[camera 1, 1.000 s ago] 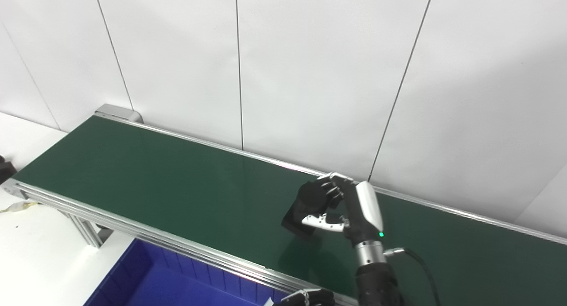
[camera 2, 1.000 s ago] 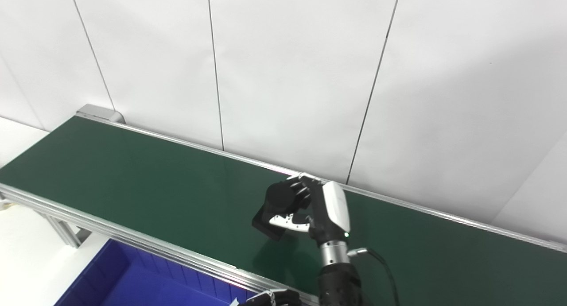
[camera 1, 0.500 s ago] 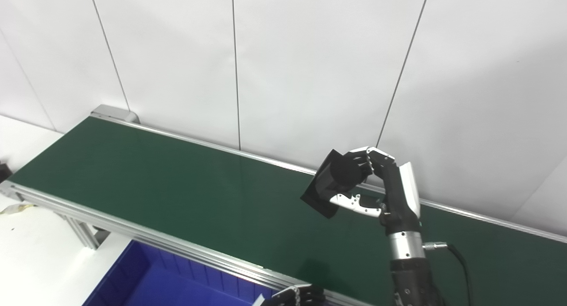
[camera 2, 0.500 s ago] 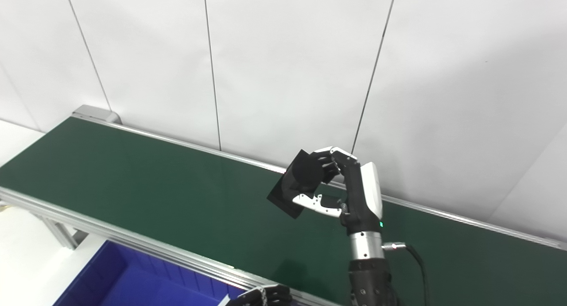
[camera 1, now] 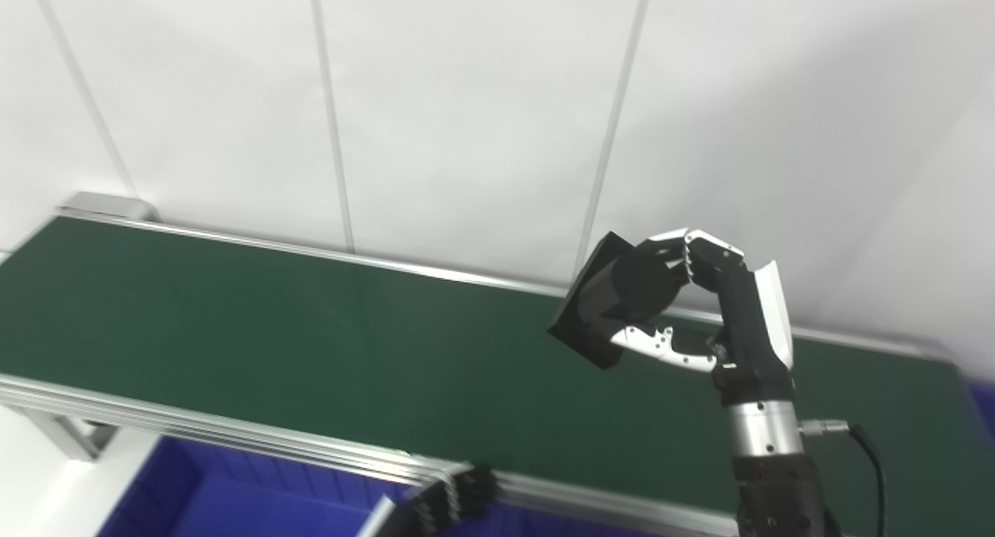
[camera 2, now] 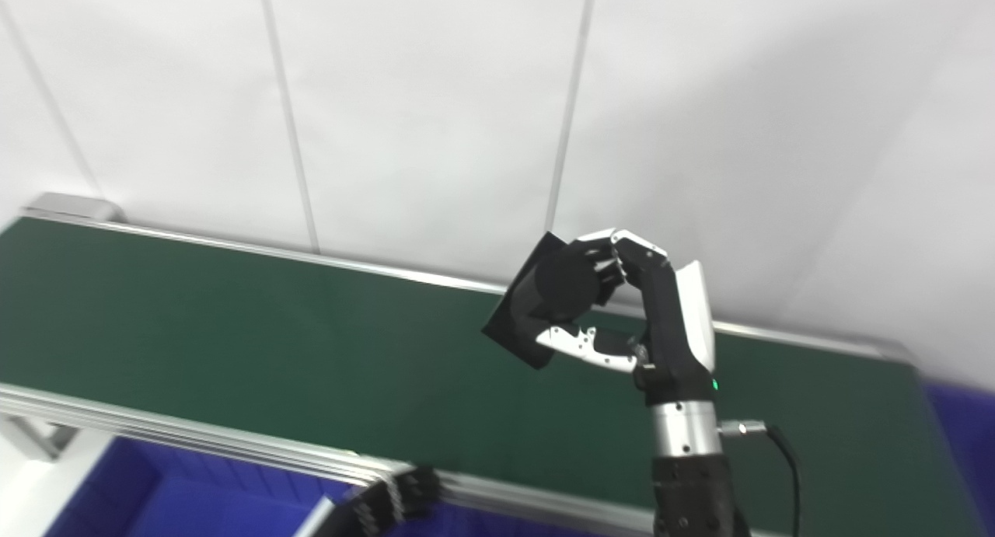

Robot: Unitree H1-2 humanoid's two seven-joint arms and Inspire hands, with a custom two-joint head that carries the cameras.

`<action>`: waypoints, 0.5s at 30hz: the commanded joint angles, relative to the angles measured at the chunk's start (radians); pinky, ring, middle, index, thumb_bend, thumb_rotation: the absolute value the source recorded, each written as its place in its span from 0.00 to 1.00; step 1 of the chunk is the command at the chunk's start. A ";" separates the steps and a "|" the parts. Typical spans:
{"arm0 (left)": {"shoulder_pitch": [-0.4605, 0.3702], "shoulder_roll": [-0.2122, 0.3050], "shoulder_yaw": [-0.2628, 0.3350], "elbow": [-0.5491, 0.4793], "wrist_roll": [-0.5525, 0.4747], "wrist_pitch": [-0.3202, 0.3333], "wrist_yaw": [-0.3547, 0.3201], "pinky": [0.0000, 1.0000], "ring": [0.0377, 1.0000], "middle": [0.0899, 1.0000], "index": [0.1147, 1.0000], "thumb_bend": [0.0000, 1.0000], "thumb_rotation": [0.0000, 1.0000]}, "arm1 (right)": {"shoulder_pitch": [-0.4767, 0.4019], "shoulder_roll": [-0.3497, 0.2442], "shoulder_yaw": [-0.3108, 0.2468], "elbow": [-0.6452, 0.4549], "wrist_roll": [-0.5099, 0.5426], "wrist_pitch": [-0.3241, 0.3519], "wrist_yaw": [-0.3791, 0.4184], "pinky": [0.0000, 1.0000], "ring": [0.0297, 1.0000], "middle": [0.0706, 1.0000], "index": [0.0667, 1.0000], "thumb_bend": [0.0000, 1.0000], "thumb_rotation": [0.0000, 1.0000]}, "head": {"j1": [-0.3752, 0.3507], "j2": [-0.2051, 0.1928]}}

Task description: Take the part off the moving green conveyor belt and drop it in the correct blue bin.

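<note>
My right hand (camera 1: pixel 711 308) is shut on a black part (camera 1: pixel 610 298), a square plate with a round boss, and holds it lifted above the green conveyor belt (camera 1: pixel 311 343) near its far rail. It also shows in the right eye view (camera 2: pixel 548 300). My left hand (camera 1: pixel 451 500) shows only as blurred dark fingers at the bottom edge, in front of the belt's near rail; I cannot tell whether it is open. A blue bin (camera 1: pixel 218 498) lies below the belt's near rail at the lower left.
A second blue bin edge (camera 2: pixel 960 420) shows past the belt's right end. The belt's near aluminium rail (camera 1: pixel 194 424) runs across the lower picture. A white panelled wall (camera 1: pixel 466 109) stands right behind the belt.
The camera has swung to the right, so the whole scene shifted left. My right hand has lifted the black part off the belt and holds it up.
</note>
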 commanded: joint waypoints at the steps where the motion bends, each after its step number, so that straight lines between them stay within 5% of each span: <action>1: -0.004 0.014 0.009 -0.031 -0.018 -0.044 -0.026 0.76 0.77 0.77 0.77 0.89 0.41 | -0.005 0.002 -0.016 -0.072 0.011 0.009 0.003 0.30 0.35 0.40 0.48 0.53 0.00 | 0.000 -0.001; 15: -0.020 0.069 0.064 -0.042 -0.124 -0.028 -0.101 0.74 0.76 0.76 0.75 0.92 0.40 | 0.242 -0.014 -0.115 -0.257 0.002 0.048 -0.008 0.33 0.38 0.41 0.47 0.53 0.00 | -0.185 0.089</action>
